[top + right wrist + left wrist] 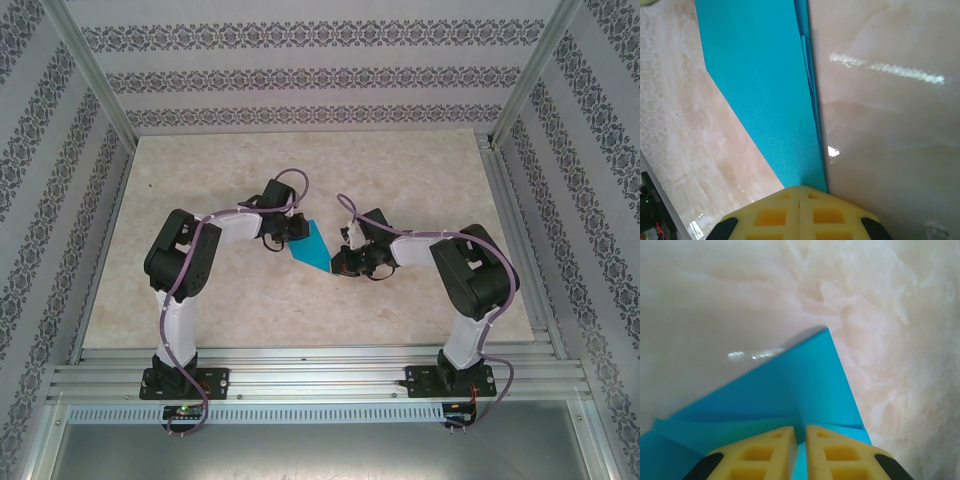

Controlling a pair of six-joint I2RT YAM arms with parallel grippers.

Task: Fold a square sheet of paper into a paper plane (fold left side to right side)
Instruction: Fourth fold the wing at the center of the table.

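- Top external view is showing the square sheet of paper (312, 245), already a folded, pointed blue shape. It is lying on the table (420, 180) between the two arms.
- The left gripper (292, 235) is meeting the paper's left edge, and the right gripper (343, 262) is sitting at its lower right end.
- In the left wrist view the left gripper (801, 447) is clenching almost fully. A thin sliver of blue is showing in the slit between its yellow fingers (765, 455), so it does not appear to be pinching a layer of the paper (805, 385).
- In the right wrist view the right gripper (799, 202) is clenching completely, with no gap. Its tips are resting at the narrow end of the paper (765, 90), beside the long layered edge, so it looks to be pinning rather than grasping.
- The step in hand is probably moving the left gripper away from the paper.
- To do it well, the right tips should be pressing straight down so the sheet is not sliding.
- The left gripper should be backing off clear of the paper, without dragging a layer along.
- Pulling against the pinned end is risking a buckle or tear in such thin paper.
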